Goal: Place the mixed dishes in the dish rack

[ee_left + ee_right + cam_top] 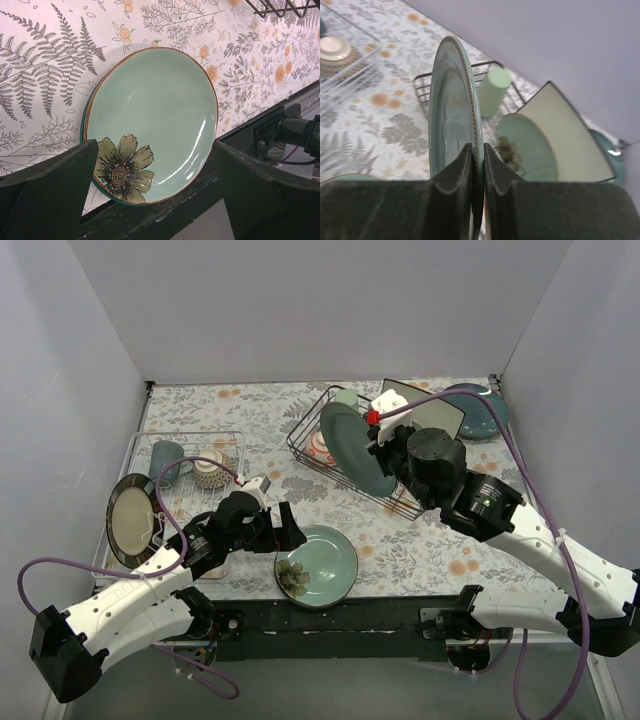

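Observation:
My right gripper [380, 442] is shut on the rim of a round light green plate [350, 450], holding it upright on edge over the black wire dish rack [305, 425]. The right wrist view shows its jaws [478, 162] pinching that plate [451, 105]. In the rack are the pale green cup [347, 397], the red-orange bowl [320, 448], the white square plate [425, 412] and a flower plate [527, 145] leaning on it. My left gripper [288, 530] is open and empty, straddling a flat flower plate [318, 565] [150, 120] at the table's near edge.
A pale wire tray [225, 437] at the left holds a teal mug [167, 460] and a woven-pattern cup [210, 470]. A dark-rimmed plate [130, 520] stands tilted by the tray. A teal plate [485, 410] lies at the back right. Grey walls enclose three sides.

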You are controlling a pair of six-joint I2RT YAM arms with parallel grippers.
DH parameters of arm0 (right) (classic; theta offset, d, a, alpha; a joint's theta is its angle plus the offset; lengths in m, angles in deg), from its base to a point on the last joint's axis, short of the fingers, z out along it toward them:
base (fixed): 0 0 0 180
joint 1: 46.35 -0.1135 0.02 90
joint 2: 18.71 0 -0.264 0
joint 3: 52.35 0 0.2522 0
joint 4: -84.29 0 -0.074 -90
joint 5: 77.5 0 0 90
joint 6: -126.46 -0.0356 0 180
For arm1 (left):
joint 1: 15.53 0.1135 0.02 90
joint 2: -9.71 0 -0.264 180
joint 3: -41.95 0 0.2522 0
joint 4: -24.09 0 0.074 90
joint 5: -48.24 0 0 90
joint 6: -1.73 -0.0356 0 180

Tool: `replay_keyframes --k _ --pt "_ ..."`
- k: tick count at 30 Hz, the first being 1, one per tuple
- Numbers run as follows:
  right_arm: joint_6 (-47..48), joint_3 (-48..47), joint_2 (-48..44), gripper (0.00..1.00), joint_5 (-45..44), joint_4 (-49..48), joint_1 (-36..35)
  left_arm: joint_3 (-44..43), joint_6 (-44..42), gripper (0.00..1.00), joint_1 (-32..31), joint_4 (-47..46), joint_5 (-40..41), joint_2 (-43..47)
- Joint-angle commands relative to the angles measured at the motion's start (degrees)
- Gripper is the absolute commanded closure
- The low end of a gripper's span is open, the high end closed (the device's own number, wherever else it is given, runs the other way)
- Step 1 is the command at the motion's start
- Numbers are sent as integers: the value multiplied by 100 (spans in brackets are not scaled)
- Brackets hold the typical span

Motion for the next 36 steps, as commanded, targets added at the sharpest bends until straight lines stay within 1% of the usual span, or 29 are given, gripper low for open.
replay_keyframes --k 1,2,4,6,9,12,18,23,29,36 --pt "1696 -667 29 99 -926 -1640 84 16 -58 2 2 -15 103 53" --pt "2229 -693 55 99 -988 -1737 93 33 -49 2 2 -15 120 44" --pt "2803 -658 143 99 -1146 -2043 102 25 -49 2 2 -15 121 44" --pt "3498 -484 143 99 -1077 -2211 120 25 -49 2 2 -15 121 27" --pt "4113 -325 170 99 -1077 -2283 181 25 -49 2 2 -15 121 26" --pt "4431 -88 161 99 -989 -2283 269 25 -49 2 2 -15 112 53" --pt "4388 229 257 99 -595 -1739 725 34 -40 2 2 -15 103 53" --pt "4274 598 258 99 -251 -1711 1068 25 -49 2 2 -15 112 62" --pt "4441 932 319 99 -110 -1641 1209 25 -49 2 2 -6 112 70" --pt "4414 1047 468 99 188 -1412 1324 16 -49 2 2 11 138 88"
